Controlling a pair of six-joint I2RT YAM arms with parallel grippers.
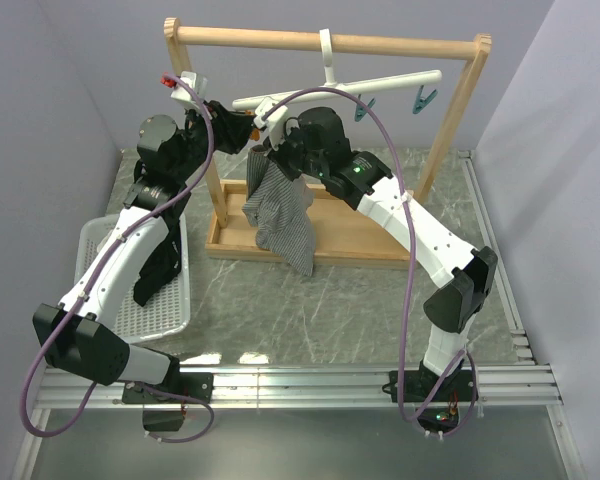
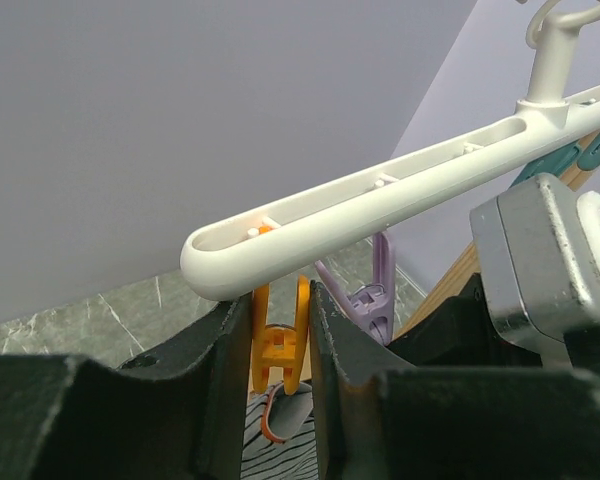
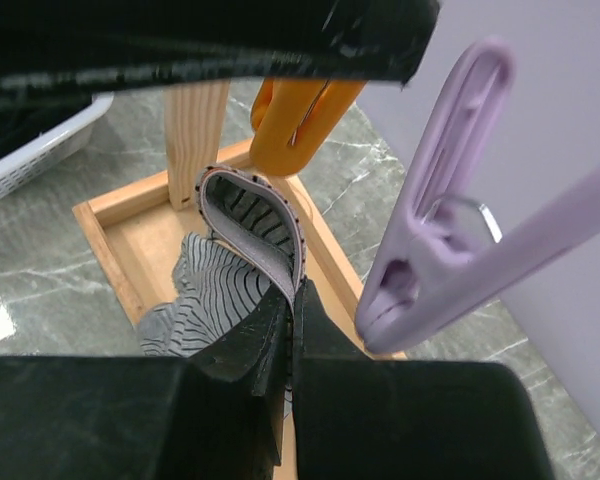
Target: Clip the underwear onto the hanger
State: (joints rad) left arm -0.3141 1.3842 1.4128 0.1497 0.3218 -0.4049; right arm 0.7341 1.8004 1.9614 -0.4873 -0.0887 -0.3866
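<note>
Under the hanger (image 2: pixel 380 200), left end effector (image 2: pixel 278 305) grasps the orange clip (image 2: pixel 280 355), apparently to spread it; right end effector (image 3: pixel 295 300) pinches the underwear (image 3: pixel 212 288) waistband just beneath.

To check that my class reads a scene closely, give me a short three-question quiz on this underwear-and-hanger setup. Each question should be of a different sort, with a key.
1. True or false: the right end effector is shut on the underwear.
2. Which clip does the left end effector grip? A teal clip; B orange clip; C purple clip.
3. Fill in: a black garment lies in the white ____.
Key: 1 true; 2 B; 3 basket.
</note>
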